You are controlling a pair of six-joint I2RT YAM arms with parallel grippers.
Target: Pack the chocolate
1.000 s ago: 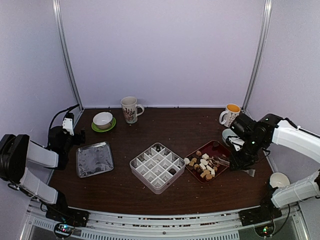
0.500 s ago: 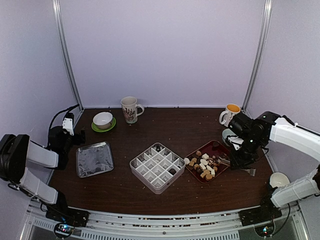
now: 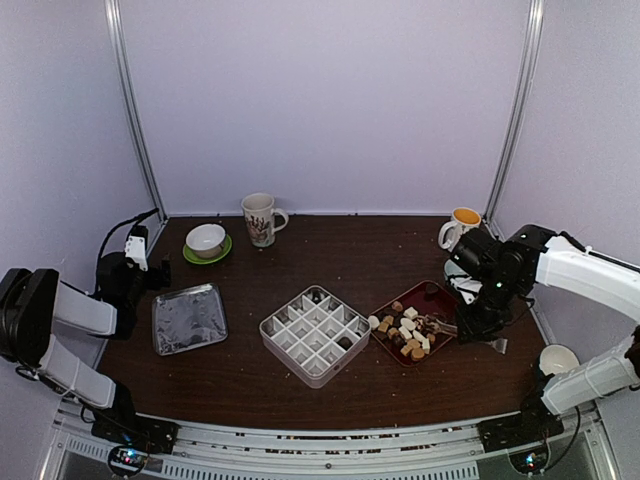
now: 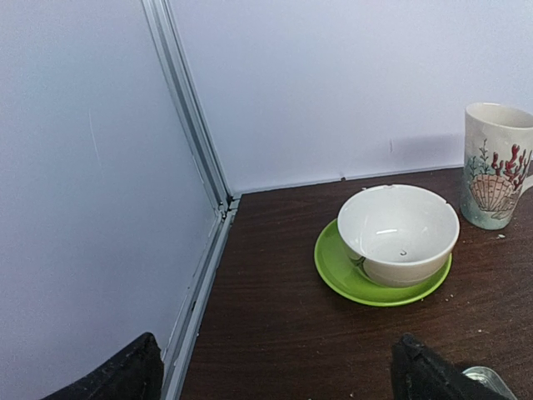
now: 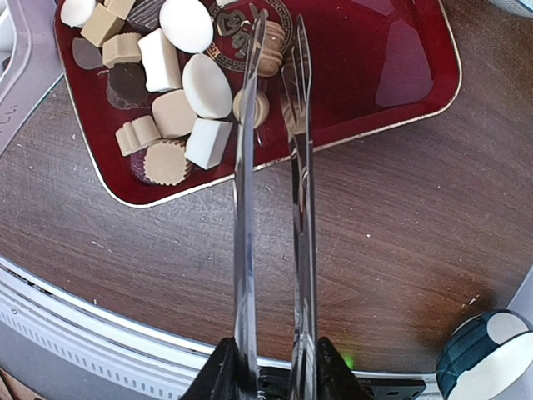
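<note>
Two steel blades of the tongs [image 5: 244, 208] run out from my right claw [image 5: 271, 371], which is clenched on their handles at 6 o'clock of the wrist view. Their tips hang over the red tray [image 5: 391, 67], beside a tan round among the chocolate [image 5: 179, 83] heaped toward its 9 o'clock side. I should straddle that single piece, squeeze softly, lift straight, then carry it to the divided box [image 3: 315, 335]. My left claw [image 4: 275, 375] is released and idle. Since a second ago my right arm has barely moved
</note>
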